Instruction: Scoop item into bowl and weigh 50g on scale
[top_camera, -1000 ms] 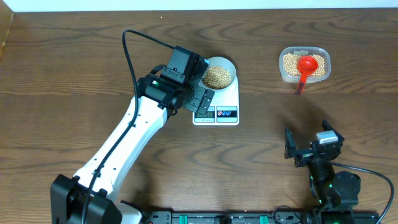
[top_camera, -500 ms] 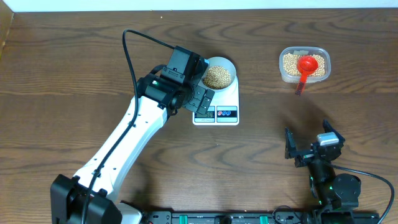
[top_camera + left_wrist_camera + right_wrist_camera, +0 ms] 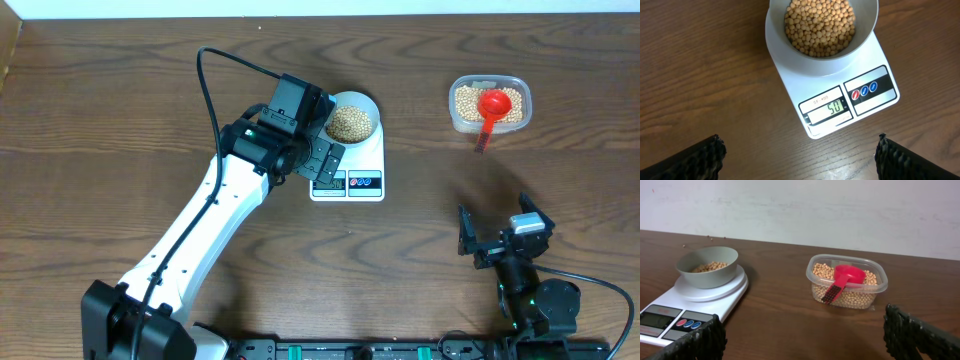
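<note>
Currently both claws, left [image 3: 800,162] and right [image 3: 805,337], stand fully open and empty. Beans [image 3: 820,25] sit in the bowl [image 3: 866,17] on the scale [image 3: 795,90], which reads 50. Beans are probably light and roll freely; grip the rigid bowl at its rim.

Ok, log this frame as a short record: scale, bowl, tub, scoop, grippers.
scale: display reads 50
bowl: on scale, holds beans
tub: right of scale, beans inside
scoop: red, lying in tub, handle over rim
left gripper: open, empty, over scale
right gripper: open, empty, apart from tub
</note>
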{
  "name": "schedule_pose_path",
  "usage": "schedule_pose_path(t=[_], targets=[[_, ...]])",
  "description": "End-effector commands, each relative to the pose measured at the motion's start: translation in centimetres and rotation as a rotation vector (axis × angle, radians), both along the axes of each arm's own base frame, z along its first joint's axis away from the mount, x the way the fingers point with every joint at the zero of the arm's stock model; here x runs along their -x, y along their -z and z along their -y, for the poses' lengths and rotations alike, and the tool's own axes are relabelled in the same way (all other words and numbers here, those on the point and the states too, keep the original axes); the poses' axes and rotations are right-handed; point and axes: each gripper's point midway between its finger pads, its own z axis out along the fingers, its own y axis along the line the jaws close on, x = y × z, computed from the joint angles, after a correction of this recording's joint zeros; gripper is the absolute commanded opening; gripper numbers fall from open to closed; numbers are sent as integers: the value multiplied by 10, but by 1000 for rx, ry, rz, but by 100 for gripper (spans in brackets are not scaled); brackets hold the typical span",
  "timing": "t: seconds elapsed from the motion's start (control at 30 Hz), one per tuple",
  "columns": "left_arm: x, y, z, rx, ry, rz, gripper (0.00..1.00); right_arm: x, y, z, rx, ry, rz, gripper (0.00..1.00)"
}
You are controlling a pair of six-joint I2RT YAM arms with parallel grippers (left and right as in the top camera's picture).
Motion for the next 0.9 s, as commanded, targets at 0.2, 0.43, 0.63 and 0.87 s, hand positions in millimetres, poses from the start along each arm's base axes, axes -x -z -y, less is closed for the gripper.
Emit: schedule_pose_path(t=[0.2, 0.43, 0.63, 0.87], targets=[[2, -7, -4, -7, -3, 16, 98, 0, 0, 0, 7, 2, 4, 99], [-1, -30, -20, 16, -52, 76, 98, 0, 0, 0, 7, 1, 4, 99], [-2, -84, -51, 129, -172, 205, 98, 0, 0, 0, 7, 2, 4, 99], [10, -142, -91, 242, -250, 360, 98, 0, 0, 0, 7, 1, 4, 99]])
